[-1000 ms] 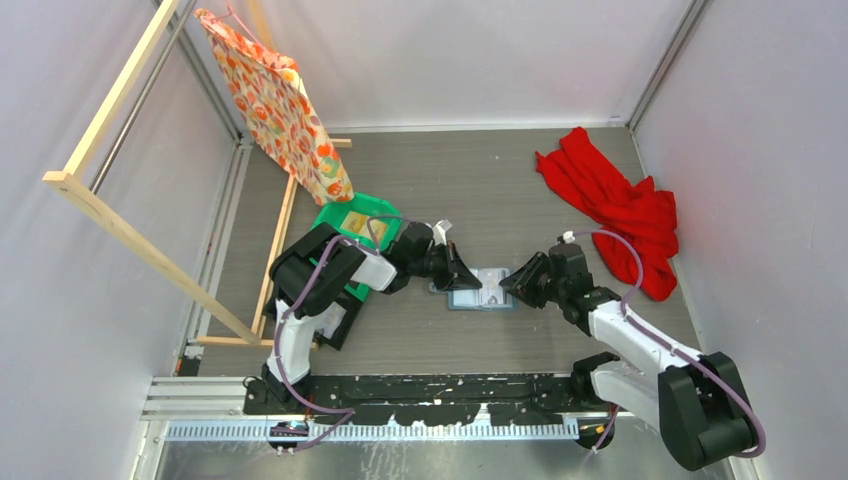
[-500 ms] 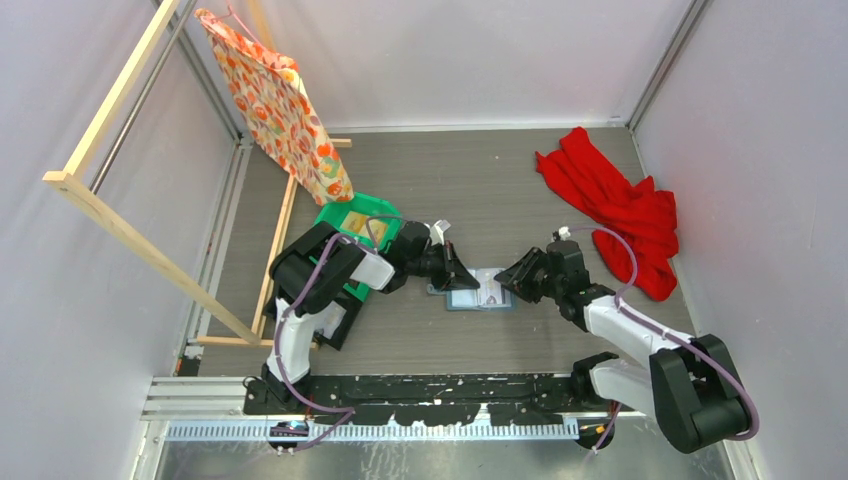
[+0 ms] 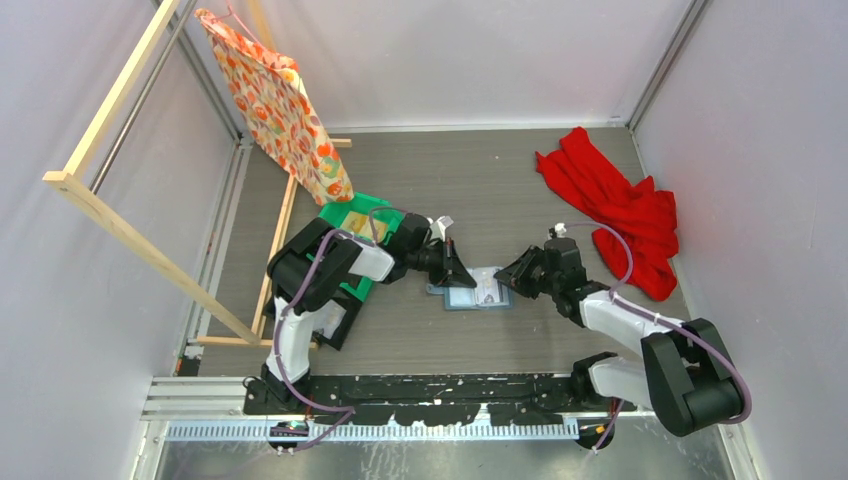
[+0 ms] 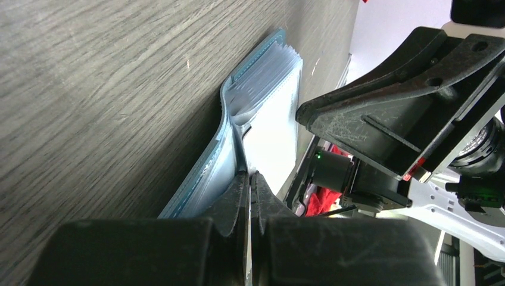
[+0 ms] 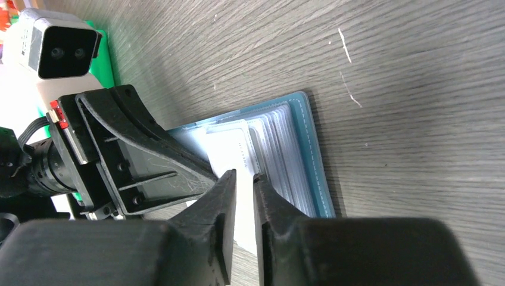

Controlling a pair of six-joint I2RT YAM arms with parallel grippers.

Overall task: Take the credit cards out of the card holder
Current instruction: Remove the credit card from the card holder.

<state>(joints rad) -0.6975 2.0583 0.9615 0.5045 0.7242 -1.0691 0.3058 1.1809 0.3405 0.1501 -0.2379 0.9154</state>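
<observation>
**Mia:** Where is the card holder (image 3: 472,298)?

**Ben:** It lies open on the worktop (image 3: 450,170), right between the two claws. The left claw (image 4: 248,176) is over its middle. The right claw (image 5: 243,174) is at one side, facing it.

**Mia:** What is the left claw doing?

**Ben:** It is clenched tight, with its two fingers pressed together and no gap. The blue cover and a see-through page run up into its tips, so it may pinch the card holder by that page. The cover bends up off the worktop just in front of the tips.

**Mia:** And the right claw?

**Ben:** Its fingers are a little apart, with a thin gap. They point at the open pages. A pale credit card (image 5: 229,149) lies on the pages right at the tips, and its white shows through the gap. I cannot tell if the tips touch it.

**Mia:** Are the claws close?

**Ben:** Yes, very near, tip facing tip, but apart.

**Mia:** Any more cards?

**Ben:** Just past the right claw's tips is a stack of clear pockets. I cannot tell what is in them.

**Mia:** What else is there?

**Ben:** A green bin (image 3: 350,215) sits behind the left claw, by its arm. A red cloth (image 3: 610,205) lies well behind the right claw. A spotted bag (image 3: 280,100) hangs on a wooden rack (image 3: 110,215), far behind the left claw.
</observation>
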